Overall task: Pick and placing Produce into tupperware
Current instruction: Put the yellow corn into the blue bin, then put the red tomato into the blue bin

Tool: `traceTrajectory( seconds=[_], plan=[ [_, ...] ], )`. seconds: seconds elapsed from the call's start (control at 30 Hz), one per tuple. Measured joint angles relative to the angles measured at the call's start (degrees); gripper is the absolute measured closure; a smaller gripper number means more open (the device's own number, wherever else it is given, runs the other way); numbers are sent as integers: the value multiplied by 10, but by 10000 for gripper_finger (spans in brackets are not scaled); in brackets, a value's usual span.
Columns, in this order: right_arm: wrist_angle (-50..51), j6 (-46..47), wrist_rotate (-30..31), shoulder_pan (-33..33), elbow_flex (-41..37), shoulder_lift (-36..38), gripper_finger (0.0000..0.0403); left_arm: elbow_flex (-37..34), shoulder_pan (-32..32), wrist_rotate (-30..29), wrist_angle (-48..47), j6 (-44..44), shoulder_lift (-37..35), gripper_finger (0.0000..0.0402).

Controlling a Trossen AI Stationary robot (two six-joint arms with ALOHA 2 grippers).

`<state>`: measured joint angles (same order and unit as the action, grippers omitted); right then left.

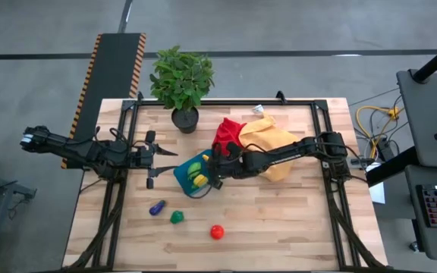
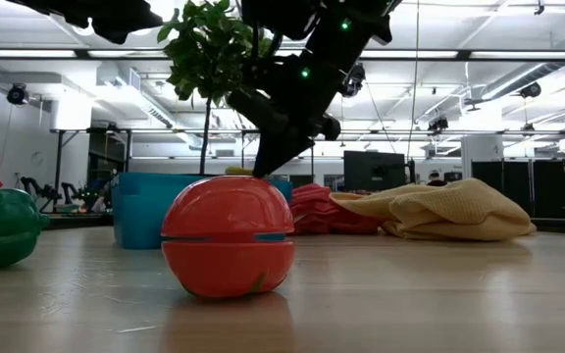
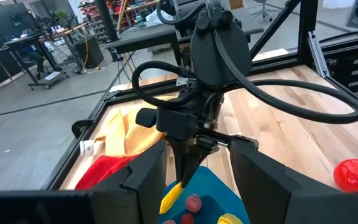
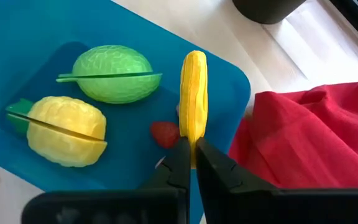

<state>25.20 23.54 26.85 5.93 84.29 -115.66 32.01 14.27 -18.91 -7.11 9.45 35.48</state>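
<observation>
Where the table's middle meets its left half, we find the tupperware (image 1: pixel 187 176), a shallow teal-blue container lying flat on the wood, at about six o'clock from the potted plant (image 1: pixel 182 82) and just beside the red cloth (image 1: pixel 228 133), which touches its rim in the right wrist view. Inside it we see a green ridged piece (image 4: pixel 112 73), a yellow ridged piece (image 4: pixel 64 130), a small red berry (image 4: pixel 165 134) and a long yellow piece (image 4: pixel 193 93) standing on edge near the wall by the red cloth. Our right gripper (image 4: pixel 188 163) hangs over the container with its jaws closed, just at the near end of that long yellow piece. Beyond the red cloth, at three o'clock from the container, the yellow cloth (image 1: pixel 273 145) lies heaped under our right arm. Our left gripper (image 1: pixel 152 159) hovers at nine o'clock, just off the container's edge, its fingers (image 3: pixel 145 177) apart and holding nothing. Toward six o'clock, well apart from the container, a purple piece (image 1: pixel 157 207), a green piece (image 1: pixel 177 218) and a red ball (image 1: pixel 217 231) lie on the bare table (image 1: pixel 294 220).
</observation>
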Motion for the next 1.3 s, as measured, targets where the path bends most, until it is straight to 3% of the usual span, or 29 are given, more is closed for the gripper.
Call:
traceTrajectory(
  seconds=[0.37, 0.67, 0.97, 1.3],
  plan=[
    [0, -6, 2, 0, 0, 0, 349, 0, 0, 0, 0, 0, 0, 237],
    [-24, -42, -14, 2, 7, 8, 283, 0, 0, 0, 0, 0, 0, 237],
    [-115, -84, -58, 26, -1, 87, 219, 0, 0, 0, 1, 0, -2, 237],
    [-123, -186, -58, 133, -25, 201, 219, 2, 0, 0, 7, 0, -13, 237]
  ],
)
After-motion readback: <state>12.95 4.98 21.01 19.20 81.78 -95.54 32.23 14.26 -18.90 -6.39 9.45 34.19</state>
